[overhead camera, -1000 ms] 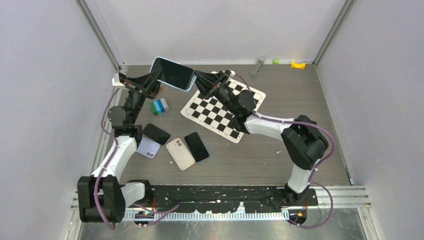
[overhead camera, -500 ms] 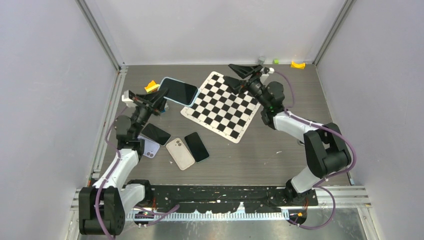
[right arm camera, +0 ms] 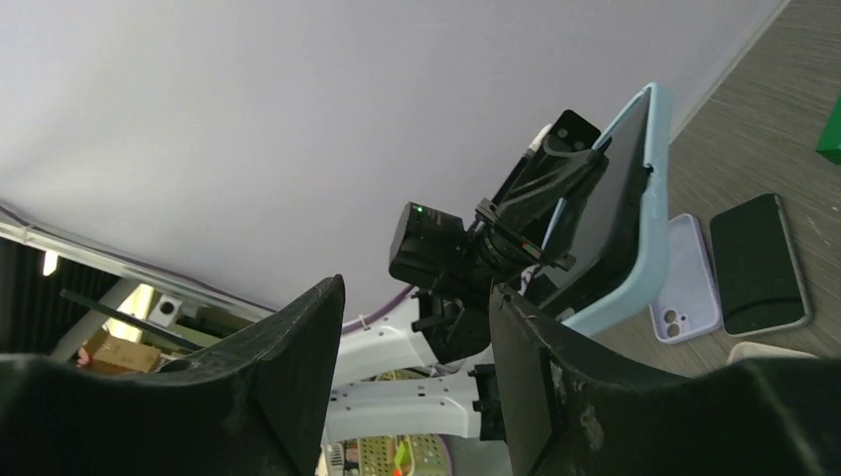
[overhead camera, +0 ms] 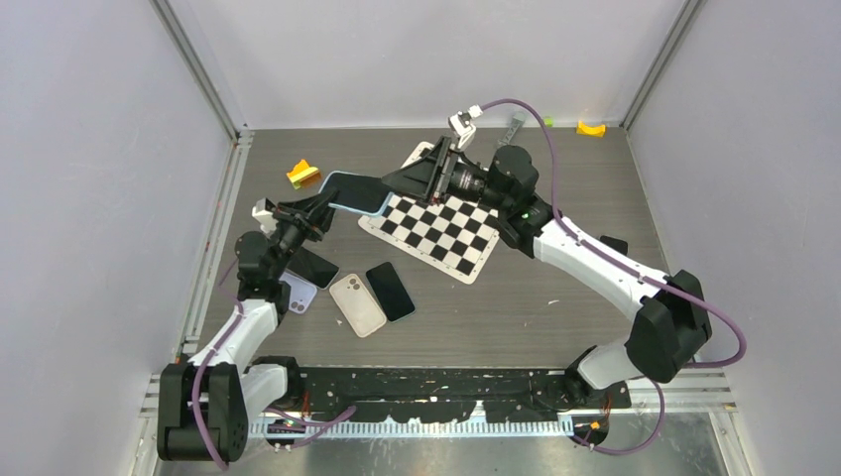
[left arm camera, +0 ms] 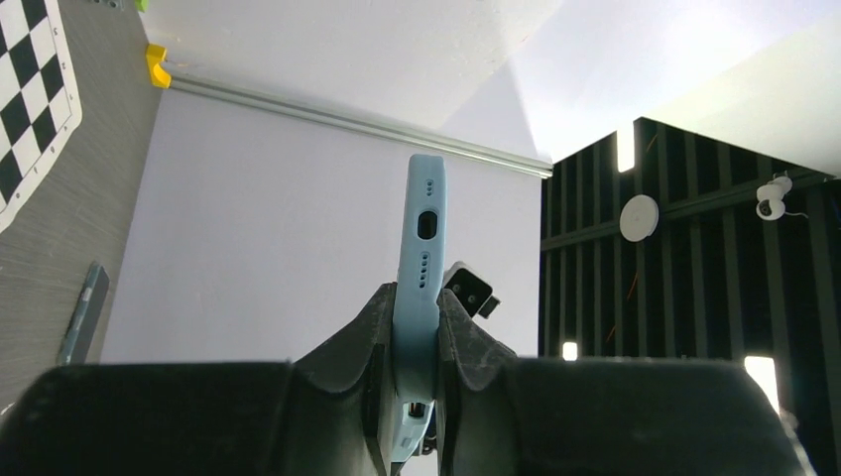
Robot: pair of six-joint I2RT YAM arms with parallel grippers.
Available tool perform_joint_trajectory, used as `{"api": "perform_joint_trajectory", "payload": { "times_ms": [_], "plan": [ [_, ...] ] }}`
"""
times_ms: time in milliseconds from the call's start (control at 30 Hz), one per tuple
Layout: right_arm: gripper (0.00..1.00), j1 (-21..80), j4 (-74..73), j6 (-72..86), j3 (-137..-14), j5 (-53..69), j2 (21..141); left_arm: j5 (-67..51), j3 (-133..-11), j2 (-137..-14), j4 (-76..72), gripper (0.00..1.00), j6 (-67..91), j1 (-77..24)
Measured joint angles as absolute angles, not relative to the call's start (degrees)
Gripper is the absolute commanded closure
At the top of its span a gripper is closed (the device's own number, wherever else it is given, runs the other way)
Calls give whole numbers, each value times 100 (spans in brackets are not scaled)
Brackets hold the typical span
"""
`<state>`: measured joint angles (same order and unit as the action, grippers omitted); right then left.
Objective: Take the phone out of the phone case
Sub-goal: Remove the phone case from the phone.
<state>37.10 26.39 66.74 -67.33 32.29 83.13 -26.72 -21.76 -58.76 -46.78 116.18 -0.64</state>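
Note:
My left gripper [overhead camera: 319,205] is shut on the left end of a light blue phone case [overhead camera: 342,184] and holds it tilted above the table. The dark phone [overhead camera: 363,196] sits inside it. In the left wrist view the case [left arm camera: 422,238] stands edge-on, pinched between my left gripper's [left arm camera: 415,342] two fingers. My right gripper [overhead camera: 390,183] is open right at the case's right end, and whether it touches the case cannot be told. In the right wrist view the case [right arm camera: 650,218] and the phone's screen [right arm camera: 610,203] lie beyond my right gripper's [right arm camera: 417,307] spread fingers.
A chessboard mat [overhead camera: 451,226] lies under the right arm. On the table near the left arm lie a dark phone [overhead camera: 313,266], a lilac case [overhead camera: 295,295], a beige cased phone [overhead camera: 357,304] and a black phone [overhead camera: 391,291]. A yellow block [overhead camera: 302,174] lies behind the left gripper.
My left gripper has lowered the cased phone and tilted it flatter. My right gripper went off to the back right, then swung back to the case's right end, open.

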Motion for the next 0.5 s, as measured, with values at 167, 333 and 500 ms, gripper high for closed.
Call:
{"api": "perform_joint_trajectory", "payload": {
  "times_ms": [167, 333, 500],
  "plan": [
    [39, 3782, 2362, 6298, -6748, 3218, 8403, -2587, -2082, -5944, -4823, 100, 11795, -62],
    [39, 3817, 2167, 6154, -6748, 3135, 8549, -2515, -2080, -5957, -4967, 100, 11834, -62],
    [39, 3924, 2082, 6114, -6753, 3041, 8654, -2596, -2154, -5981, -5061, 100, 11850, -69]
  ]
}}
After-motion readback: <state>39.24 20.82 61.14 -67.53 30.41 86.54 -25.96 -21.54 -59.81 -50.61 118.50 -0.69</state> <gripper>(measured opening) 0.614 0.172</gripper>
